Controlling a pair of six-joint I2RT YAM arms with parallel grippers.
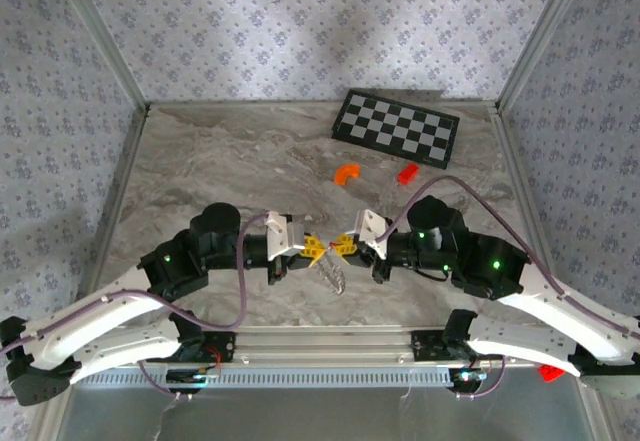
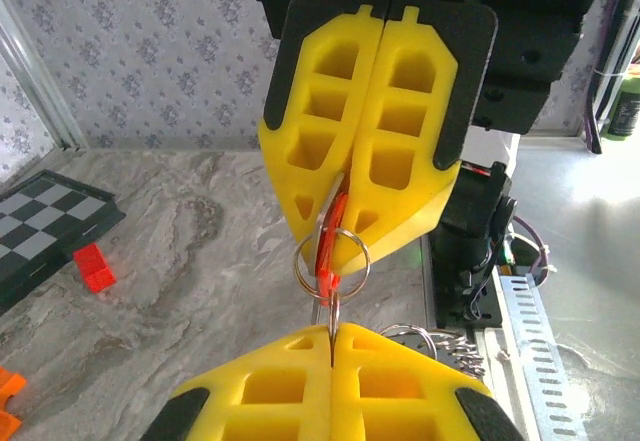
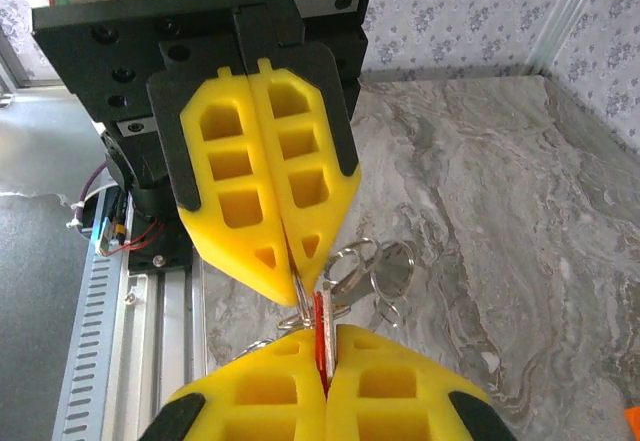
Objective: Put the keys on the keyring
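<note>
Firstly, near edge: a perforated metal rail (image 1: 330, 376) carries both arm bases side by side.
Left gripper (image 2: 331, 333): yellow fingers pressed flat together, pinching a thin silvery wire of the keyring at their tips; it points toward the right arm.
Right gripper (image 3: 323, 353): yellow fingers likewise closed, clamping the key between their tips; it faces the left gripper tip to tip, almost touching it, above the near-centre of the table.
Key (image 2: 337, 223): a narrow red piece seen edge-on, projecting from the right gripper's tips across the small gap toward the left gripper.
Keyring (image 1: 333, 277): a cluster of silvery wire rings. One ring stands in the gap between the two grippers and overlaps the key; whether it is threaded onto the key cannot be told. The other rings hang loosely just below the fingertips.
Table (image 1: 250, 161): grey, marble-patterned surface.
Orange arc (image 1: 346, 172): a curved piece lying beyond the grippers, near the middle.
Red brick (image 1: 407, 173): a small block lying just right of the arc and apart from it.
Checkered board (image 1: 397, 128): black and white, lying flat and skewed near the far wall.
Walls (image 1: 300, 21): floral-patterned panels enclosing three sides.
</note>
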